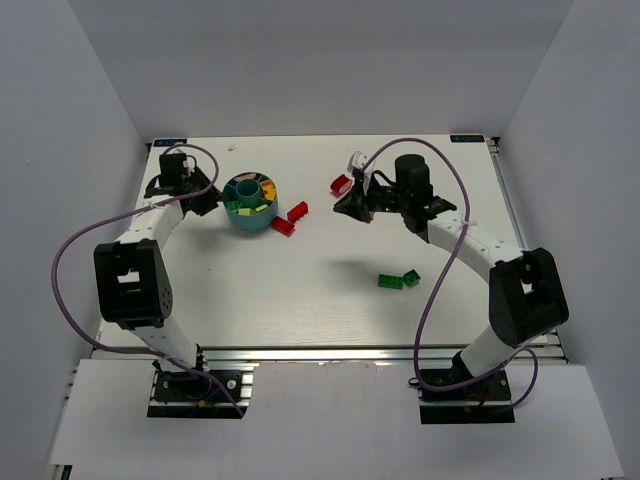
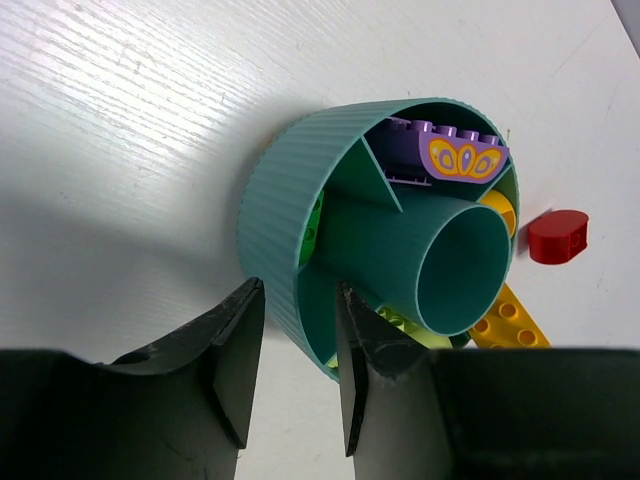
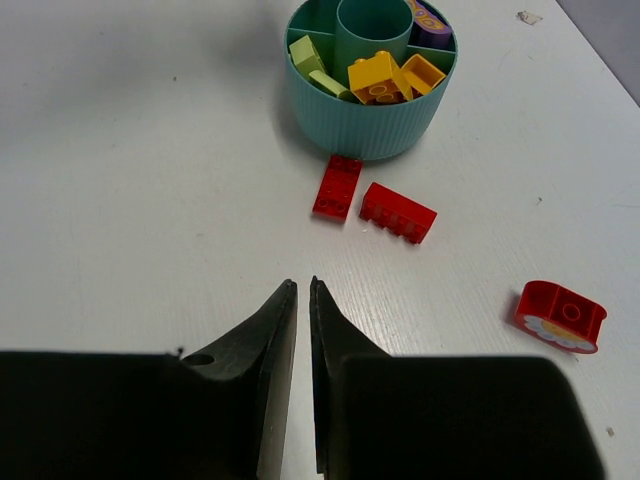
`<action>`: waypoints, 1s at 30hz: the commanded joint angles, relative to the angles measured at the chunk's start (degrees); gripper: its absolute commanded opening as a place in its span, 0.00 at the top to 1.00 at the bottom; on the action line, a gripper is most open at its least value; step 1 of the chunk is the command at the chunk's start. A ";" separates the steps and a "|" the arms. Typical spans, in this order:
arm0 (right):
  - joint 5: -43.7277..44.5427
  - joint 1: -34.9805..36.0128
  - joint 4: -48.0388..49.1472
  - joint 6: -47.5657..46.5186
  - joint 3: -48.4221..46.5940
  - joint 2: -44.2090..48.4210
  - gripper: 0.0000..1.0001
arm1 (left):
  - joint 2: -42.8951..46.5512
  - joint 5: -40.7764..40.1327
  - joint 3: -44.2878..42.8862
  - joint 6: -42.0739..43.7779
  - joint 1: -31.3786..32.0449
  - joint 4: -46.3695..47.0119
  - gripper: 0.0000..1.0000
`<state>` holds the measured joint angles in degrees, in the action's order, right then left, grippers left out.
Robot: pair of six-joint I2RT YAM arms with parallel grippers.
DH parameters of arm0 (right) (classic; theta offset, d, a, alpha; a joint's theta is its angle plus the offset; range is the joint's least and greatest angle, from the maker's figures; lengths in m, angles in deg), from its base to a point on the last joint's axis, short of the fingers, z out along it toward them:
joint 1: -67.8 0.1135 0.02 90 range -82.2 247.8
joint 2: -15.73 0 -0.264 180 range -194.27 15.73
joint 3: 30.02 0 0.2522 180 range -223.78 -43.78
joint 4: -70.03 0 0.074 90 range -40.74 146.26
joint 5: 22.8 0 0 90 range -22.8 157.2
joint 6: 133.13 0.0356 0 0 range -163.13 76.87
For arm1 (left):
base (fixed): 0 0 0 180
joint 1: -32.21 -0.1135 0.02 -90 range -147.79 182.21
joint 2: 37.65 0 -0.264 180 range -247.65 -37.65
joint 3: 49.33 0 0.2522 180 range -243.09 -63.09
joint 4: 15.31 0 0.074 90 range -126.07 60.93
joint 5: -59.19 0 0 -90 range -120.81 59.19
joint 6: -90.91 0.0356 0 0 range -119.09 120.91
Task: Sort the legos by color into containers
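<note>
Your left gripper (image 2: 300, 290) straddles the cup's wall, one finger inside and one outside, toward the far left of the table (image 1: 300, 300). Your right gripper (image 3: 303, 290) is closed on nothing, over bare tabletop. Two red bricks (image 3: 338, 186) lie just beside the cup, a curved red piece (image 3: 560, 316) sits farther right, and two green bricks (image 1: 398, 279) lie close together in the open middle
</note>
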<state>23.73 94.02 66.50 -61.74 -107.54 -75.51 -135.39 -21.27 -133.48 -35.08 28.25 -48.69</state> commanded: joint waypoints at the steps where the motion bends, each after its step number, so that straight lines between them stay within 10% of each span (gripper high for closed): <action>1: 0.05 -0.03 0.39 -0.37 -2.33 0.01 0.84 | 2.11 2.32 -0.01 0.48 0.19 0.55 0.56; 30: -0.22 -0.03 0.13 -0.29 -2.15 0.36 0.84 | 8.08 4.79 7.54 -2.86 3.09 2.21 0.60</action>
<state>23.73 94.02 66.22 -61.76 -107.74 -75.51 -132.02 -17.38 -126.84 -36.91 30.96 -47.88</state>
